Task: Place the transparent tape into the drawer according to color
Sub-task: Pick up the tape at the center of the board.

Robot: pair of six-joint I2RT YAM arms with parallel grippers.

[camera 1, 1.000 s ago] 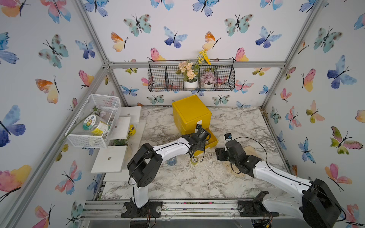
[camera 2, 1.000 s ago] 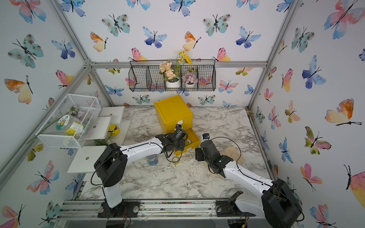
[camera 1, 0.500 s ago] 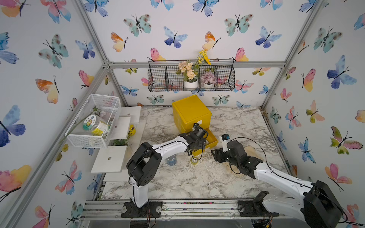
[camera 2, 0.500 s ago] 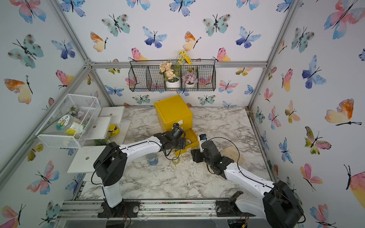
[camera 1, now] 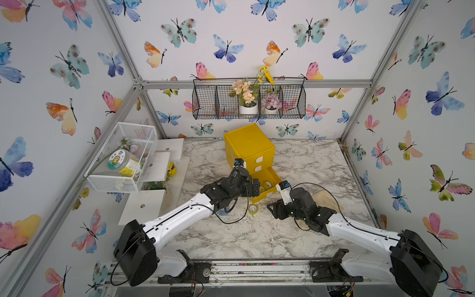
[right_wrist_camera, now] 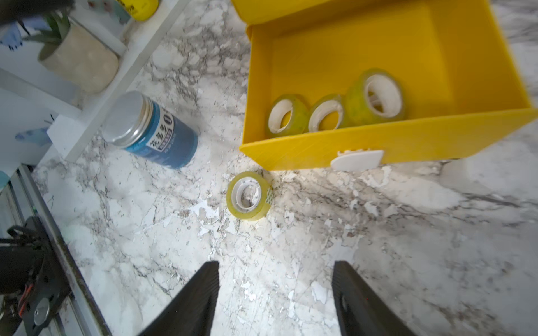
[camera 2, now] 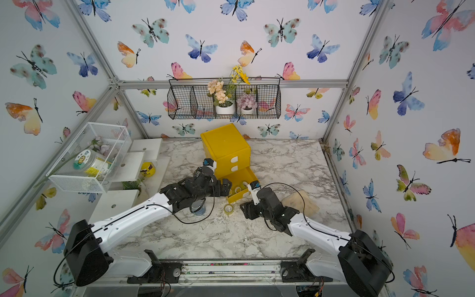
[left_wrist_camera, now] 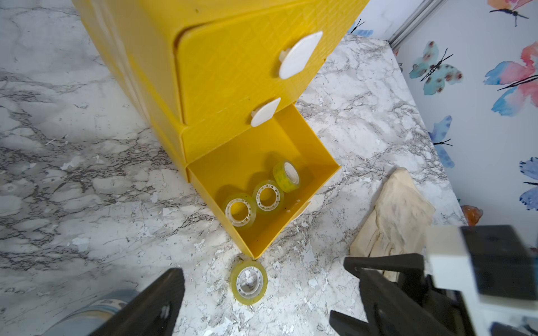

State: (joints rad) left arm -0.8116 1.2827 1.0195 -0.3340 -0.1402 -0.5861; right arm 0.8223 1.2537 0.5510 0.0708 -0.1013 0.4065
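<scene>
Top views: just left of frame centre, the left gripper [camera 1: 257, 186] hangs over the open bottom drawer [left_wrist_camera: 262, 151], fingers spread wide and empty. Three yellow-green tape rolls [left_wrist_camera: 280, 178] sit inside. A fourth tape roll [right_wrist_camera: 260, 208] lies flat on the marble, just beside the drawer's front corner. To its right, the right gripper [right_wrist_camera: 276, 263] faces this roll, fingers parted, holding nothing.

Risk: a misaligned pinch could shove the roll against the drawer front or send it skidding. The arms are near each other, so contact is possible.

Hidden: the two closed upper drawers' contents. The left arm largely covers the jar [right_wrist_camera: 151, 131].
</scene>
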